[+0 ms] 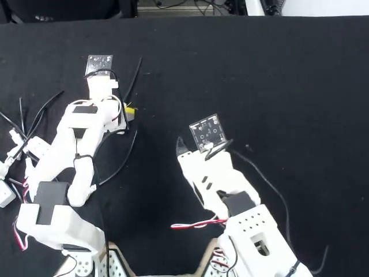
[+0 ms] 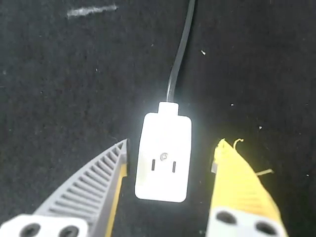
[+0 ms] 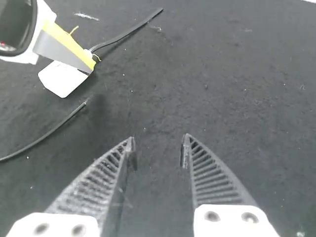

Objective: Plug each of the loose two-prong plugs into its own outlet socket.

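A white outlet socket (image 2: 164, 158) with two slots lies flat on the black mat, and its black cord (image 2: 180, 49) runs away from it. My left gripper (image 2: 173, 144) is open and straddles the socket, with the grey finger (image 2: 98, 182) on one side and the yellow-taped finger (image 2: 239, 182) on the other. From above, the left gripper (image 1: 128, 112) sits at the left-centre of the table. My right gripper (image 3: 158, 140) is open over bare mat with nothing between its fingers. It stands mid-table (image 1: 185, 145), to the right of the socket (image 3: 61, 79).
A second thin black cable (image 1: 124, 158) curves across the mat between the two arms. Loose black wires and small white connectors (image 1: 11, 150) lie at the left edge. The right and far parts of the black mat (image 1: 288, 86) are open.
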